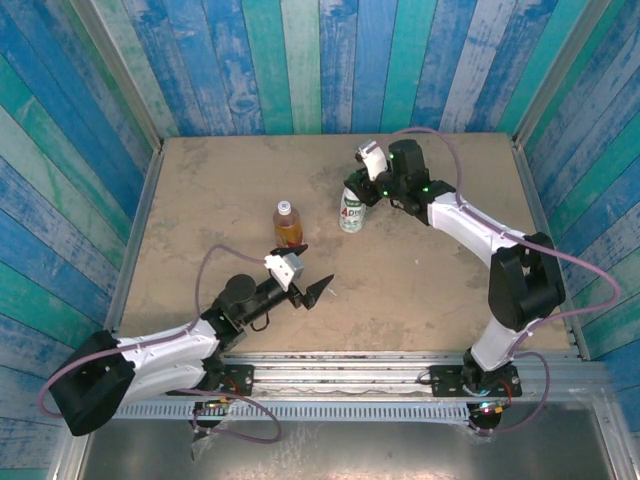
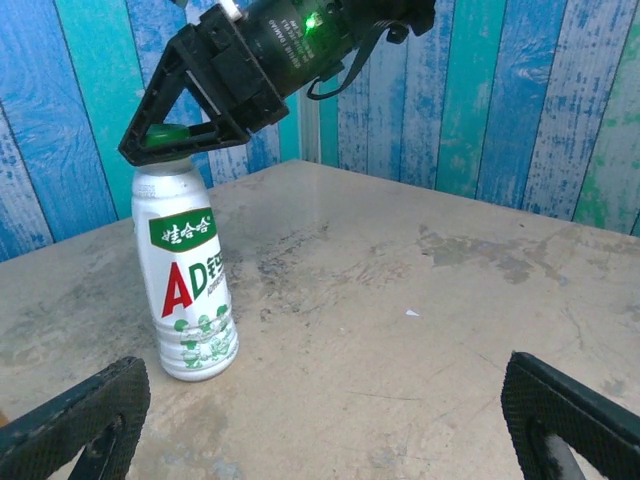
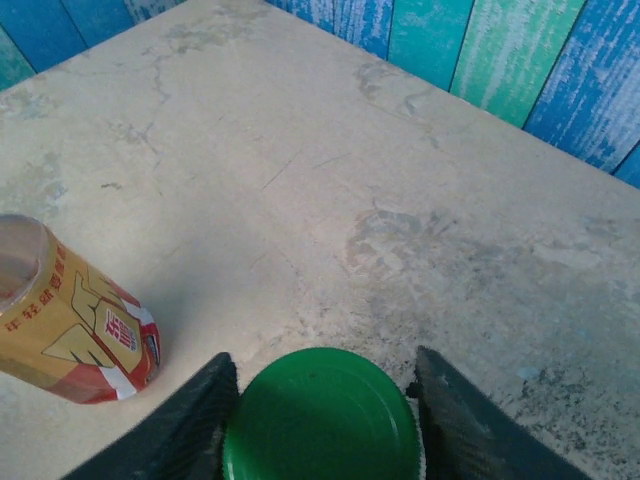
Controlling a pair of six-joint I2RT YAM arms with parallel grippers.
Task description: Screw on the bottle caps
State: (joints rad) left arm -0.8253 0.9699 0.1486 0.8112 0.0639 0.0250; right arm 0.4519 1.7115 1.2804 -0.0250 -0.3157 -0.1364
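The white bottle (image 1: 352, 214) stands upright on the worktop (image 1: 440, 290), toward the far middle. The right arm (image 1: 470, 230) reaches across to it, and the right jaws sit directly over its neck. They pinch the green cap (image 2: 168, 135), one black finger (image 3: 180, 425) on each side of it. Seen from the left wrist, the cap rests on the mouth of the white bottle. Whether its thread has caught cannot be told. From the right wrist, the flat green top of the cap fills the gap between the two fingers.

The orange bottle (image 1: 288, 226) stands upright just to the left of the white one, near it but not touching. It has a gold and red label and a pale top. Whether that top is a cap or a bare neck cannot be told from these views.

The left arm (image 1: 170, 350) is held well above the near left of the worktop, pointing toward the two bottles. The left jaws are spread wide and hold nothing. Their dark fingertips (image 2: 75, 425) show at the bottom corners of the left wrist view, with bare worktop between them. They stay short of the orange bottle, on its near side.

Blue and green painted planks (image 1: 300, 60) wall in the worktop on three sides.
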